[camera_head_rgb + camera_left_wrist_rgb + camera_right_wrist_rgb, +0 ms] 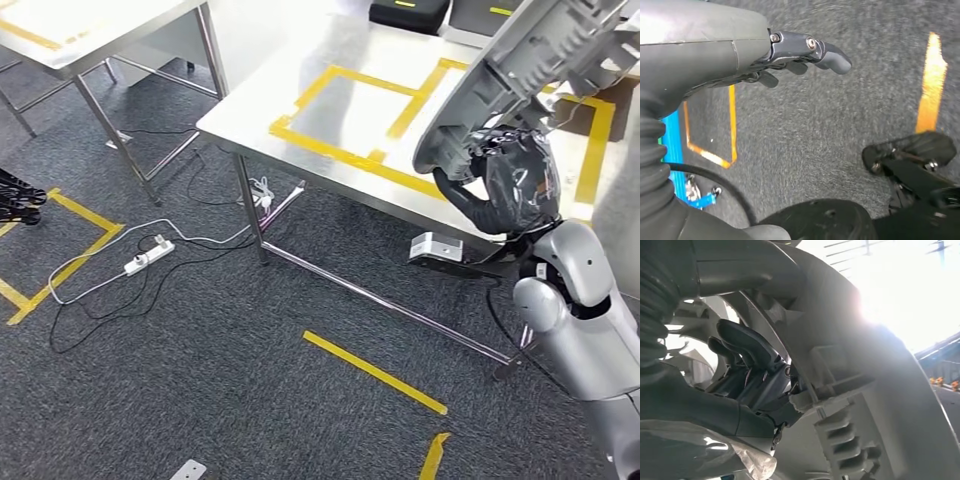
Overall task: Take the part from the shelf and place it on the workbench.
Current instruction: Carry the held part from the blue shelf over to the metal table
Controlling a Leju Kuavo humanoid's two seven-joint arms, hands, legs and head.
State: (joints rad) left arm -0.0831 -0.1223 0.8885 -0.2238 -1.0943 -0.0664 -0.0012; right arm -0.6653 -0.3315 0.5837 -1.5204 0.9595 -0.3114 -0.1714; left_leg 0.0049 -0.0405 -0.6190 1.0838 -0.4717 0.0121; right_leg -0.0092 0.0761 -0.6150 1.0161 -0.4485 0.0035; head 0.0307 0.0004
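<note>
While raised, right hand [507, 180] gripping part [528, 70].

Hidden, cropped and washed-out parts

In the head view the large grey ribbed plastic part [521, 70] ran off the top and right edges and covered the fingers of the right hand [506, 180]. The steel table with yellow tape [340, 130] was glare-whitened and cut by the top edge. In the right wrist view, bright light bleached the part's upper edge and the dark fingers [745, 347] were partly tucked behind its ribs.
</note>
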